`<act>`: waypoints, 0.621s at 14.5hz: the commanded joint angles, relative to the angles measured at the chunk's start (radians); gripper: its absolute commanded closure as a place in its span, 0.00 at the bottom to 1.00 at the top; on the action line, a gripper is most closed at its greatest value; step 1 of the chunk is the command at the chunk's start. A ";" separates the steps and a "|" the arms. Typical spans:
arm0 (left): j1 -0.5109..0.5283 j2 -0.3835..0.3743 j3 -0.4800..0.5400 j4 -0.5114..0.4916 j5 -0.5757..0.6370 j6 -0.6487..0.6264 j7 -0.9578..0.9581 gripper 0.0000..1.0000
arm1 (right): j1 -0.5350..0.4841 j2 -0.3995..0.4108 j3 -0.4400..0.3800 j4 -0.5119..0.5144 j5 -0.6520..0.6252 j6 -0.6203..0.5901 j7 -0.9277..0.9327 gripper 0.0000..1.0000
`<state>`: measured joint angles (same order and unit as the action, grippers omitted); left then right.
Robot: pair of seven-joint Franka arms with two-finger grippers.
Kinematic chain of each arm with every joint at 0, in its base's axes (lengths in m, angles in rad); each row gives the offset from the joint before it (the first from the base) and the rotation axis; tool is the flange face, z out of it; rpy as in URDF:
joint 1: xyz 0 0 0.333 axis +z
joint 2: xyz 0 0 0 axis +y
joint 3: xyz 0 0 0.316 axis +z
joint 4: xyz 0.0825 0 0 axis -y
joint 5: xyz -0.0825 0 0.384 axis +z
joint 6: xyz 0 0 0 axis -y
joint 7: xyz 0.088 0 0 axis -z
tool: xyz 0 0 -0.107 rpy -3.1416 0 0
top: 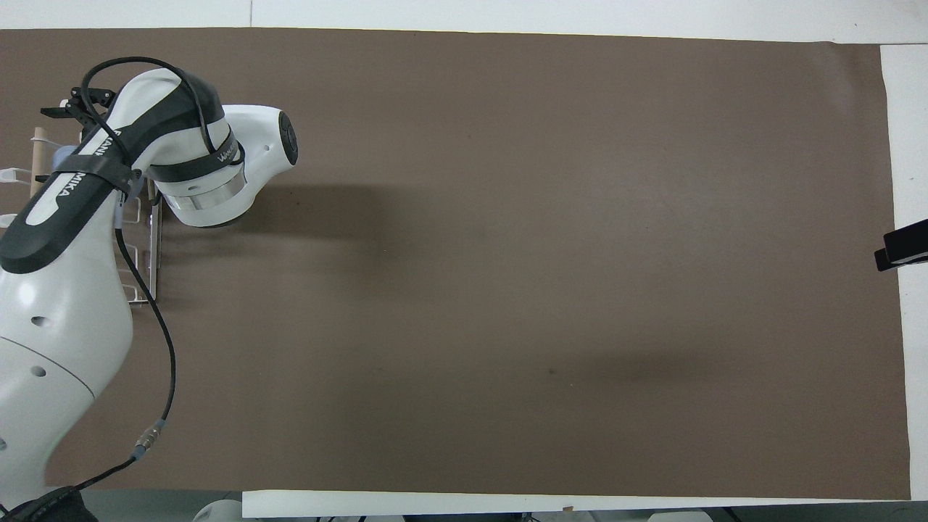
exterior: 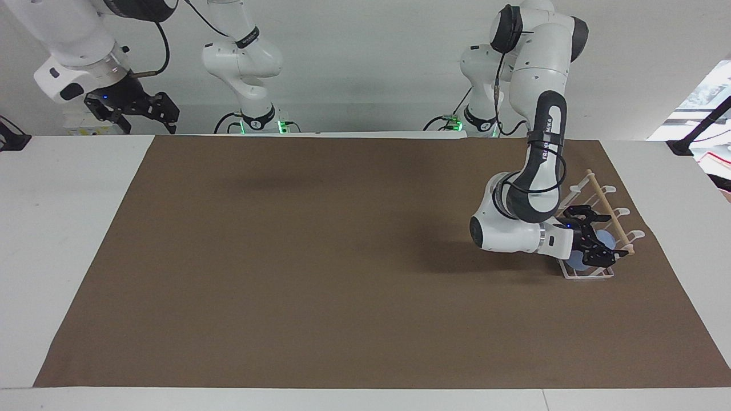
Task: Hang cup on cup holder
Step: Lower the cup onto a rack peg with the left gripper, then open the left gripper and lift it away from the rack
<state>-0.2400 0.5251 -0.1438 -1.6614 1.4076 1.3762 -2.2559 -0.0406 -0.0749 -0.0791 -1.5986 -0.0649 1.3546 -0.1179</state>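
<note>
The light blue cup [exterior: 609,240] lies low on the white wire cup holder [exterior: 589,275], under its wooden rod [exterior: 599,191], at the left arm's end of the mat. Only small patches of the cup show past the gripper. My left gripper [exterior: 599,242] reaches in sideways at the holder, fingers spread around the cup and apparently not pressing it. In the overhead view the left arm covers most of the holder [top: 148,246], and a sliver of the cup [top: 64,154] shows beside the rod. My right gripper [exterior: 137,108] waits open, raised over the right arm's end of the table.
A brown mat [exterior: 342,257] covers most of the white table [exterior: 63,228]. A black fixture [exterior: 11,140] sits at the table's edge at the right arm's end; it also shows in the overhead view [top: 902,250].
</note>
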 commanded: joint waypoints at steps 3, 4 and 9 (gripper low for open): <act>-0.027 -0.074 -0.002 0.029 -0.038 -0.043 0.052 0.00 | 0.002 -0.023 -0.002 -0.024 0.002 -0.003 0.011 0.01; -0.027 -0.092 0.000 0.040 -0.070 -0.042 0.076 0.00 | 0.002 -0.023 -0.002 -0.024 0.002 -0.003 0.011 0.01; -0.012 -0.279 0.001 0.061 -0.232 -0.002 0.277 0.00 | 0.002 -0.023 -0.002 -0.024 0.002 -0.003 0.011 0.01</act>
<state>-0.2653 0.3390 -0.1459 -1.5784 1.2385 1.3471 -2.0645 -0.0406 -0.0757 -0.0791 -1.5987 -0.0649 1.3546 -0.1179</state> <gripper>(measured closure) 0.000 0.004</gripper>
